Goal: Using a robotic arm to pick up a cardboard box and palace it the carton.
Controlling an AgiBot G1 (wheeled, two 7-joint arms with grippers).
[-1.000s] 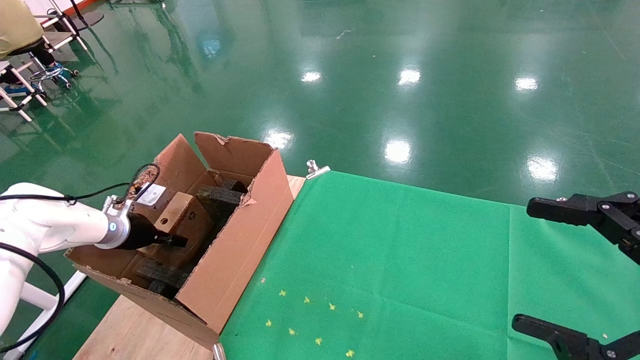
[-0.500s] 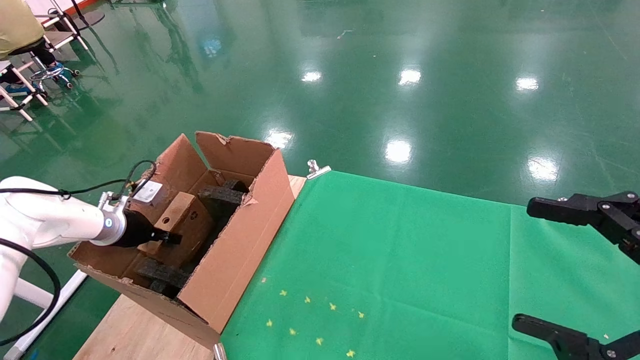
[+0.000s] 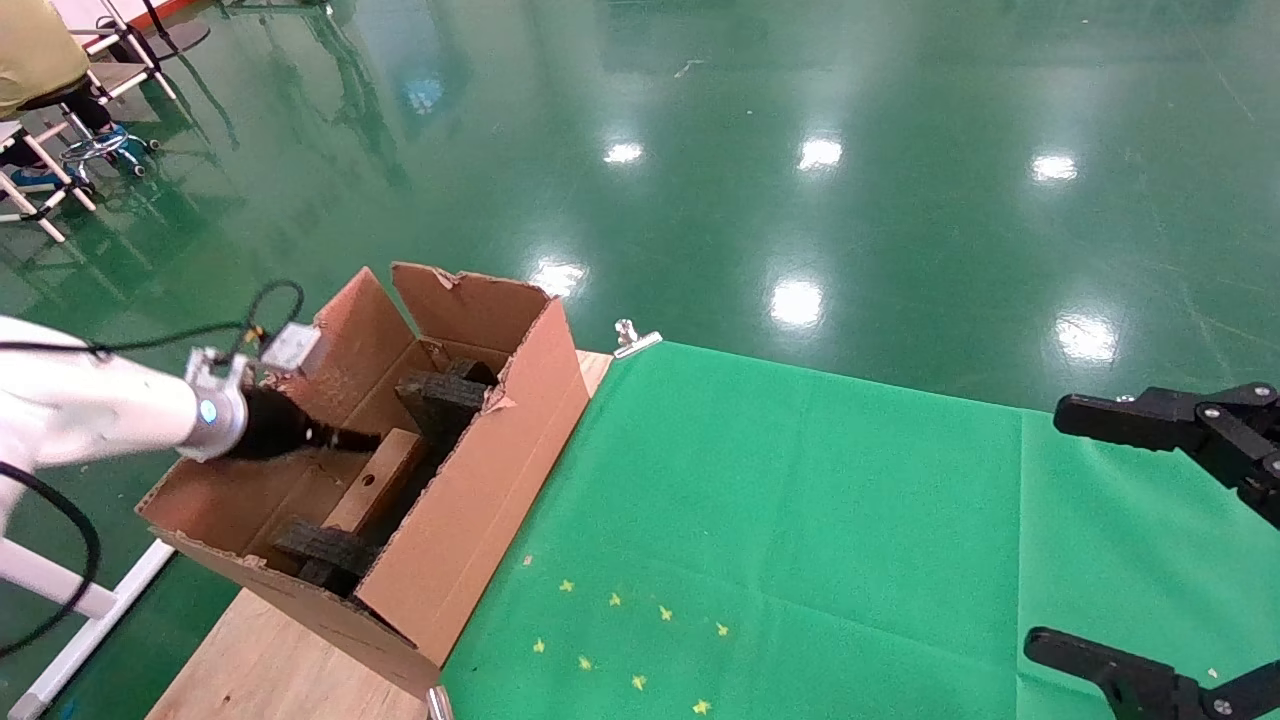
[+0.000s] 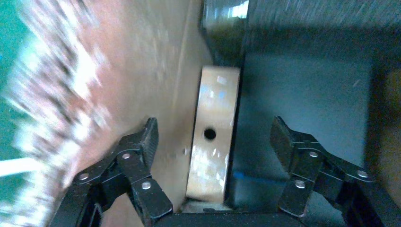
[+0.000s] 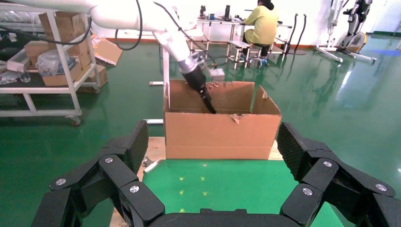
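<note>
No readable text, brand, number or sign anywhere. Bare brown card on the carton, inside and out, with no print to make out. Only a round hole, no lettering, on the cardboard box lying between the spread fingers of the left gripper. A small white camera just behind that gripper on the wrist, any print on it too small to read. Small yellow star-shaped marks on the green cloth, well off from both grippers: shapes only, no characters.
</note>
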